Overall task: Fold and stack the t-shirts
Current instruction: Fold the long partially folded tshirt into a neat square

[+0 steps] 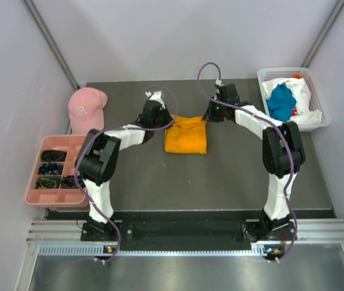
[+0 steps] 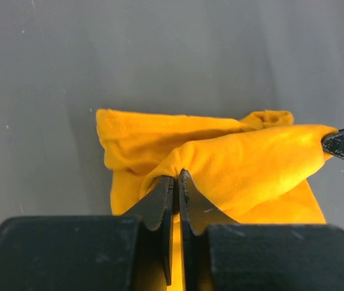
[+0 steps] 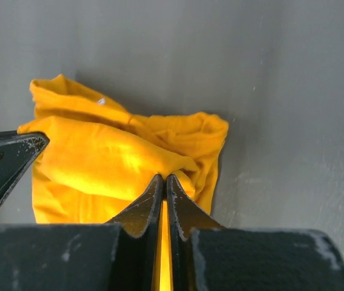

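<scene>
While the orange t-shirt (image 1: pixel 185 135) lies folded mid-table, left gripper (image 2: pixel 176 176) nipping its 10 o'clock corner, right gripper (image 3: pixel 164 177) at 2 o'clock — both jaws closed on cloth, ridge raised between.

The t-shirt (image 1: pixel 185 136) is orange-yellow, the cap (image 1: pixel 87 108) pink.

Setting: robotics lab test cell. Evidence: two robot arms (image 1: pixel 99 163) bolted to aluminium rail (image 1: pixel 323 233) at near edge; dark tabletop (image 1: pixel 220 182); plain pale partition walls (image 1: pixel 159 36) left, far, right.
</scene>
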Available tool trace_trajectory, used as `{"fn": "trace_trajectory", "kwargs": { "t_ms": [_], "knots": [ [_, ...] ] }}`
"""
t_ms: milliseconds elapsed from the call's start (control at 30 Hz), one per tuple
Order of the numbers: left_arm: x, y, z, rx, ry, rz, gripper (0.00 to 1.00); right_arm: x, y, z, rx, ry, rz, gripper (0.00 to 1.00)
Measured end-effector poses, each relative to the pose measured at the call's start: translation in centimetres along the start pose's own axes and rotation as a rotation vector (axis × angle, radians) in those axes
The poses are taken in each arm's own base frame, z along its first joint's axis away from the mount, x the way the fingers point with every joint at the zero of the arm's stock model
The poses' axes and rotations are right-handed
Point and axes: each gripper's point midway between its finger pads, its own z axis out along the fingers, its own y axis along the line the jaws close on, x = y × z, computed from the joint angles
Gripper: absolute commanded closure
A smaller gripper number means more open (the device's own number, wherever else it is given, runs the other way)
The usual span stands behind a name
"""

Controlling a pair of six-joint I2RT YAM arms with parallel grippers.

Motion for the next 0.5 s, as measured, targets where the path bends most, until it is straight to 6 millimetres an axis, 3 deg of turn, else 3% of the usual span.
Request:
{"fn": "trace_trajectory", "kwargs": {
  "t_ms": [33, 67, 100, 167, 267, 500],
  "knots": [
    [0.0, 0.2, 0.4, 0.0, 0.0, 0.0, 0.72, -0.1, -0.2, 0.3, -0.001, 0.0, 0.002, 0.81],
    [0.0, 0.4, 0.8, -0.001, 0.001, 0.0, 0.43, -0.2, -0.4, 0.8, 0.0, 0.004, 0.006, 0.58],
    [0.0, 0.7, 1.1, -0.003, 0.002, -0.002, 0.37, -0.3, -0.6, 1.1, 0.001, 0.004, 0.01, 0.49],
    [-0.3, 1.2, 1.8, -0.01, -0.002, -0.001, 0.07, -0.6, -1.2, 1.8, 0.008, 0.001, 0.018, 0.36],
    [-1.2, 2.2, 2.4, -0.032, -0.021, -0.008, 0.01, -1.3, -2.4, 2.2, 0.026, -0.009, 0.03, 0.32],
    [-4.6, 4.6, 1.8, -0.097, -0.093, -0.014, 0.01, -3.3, -4.4, 1.4, 0.083, -0.065, 0.029, 0.29]
  ]
}}
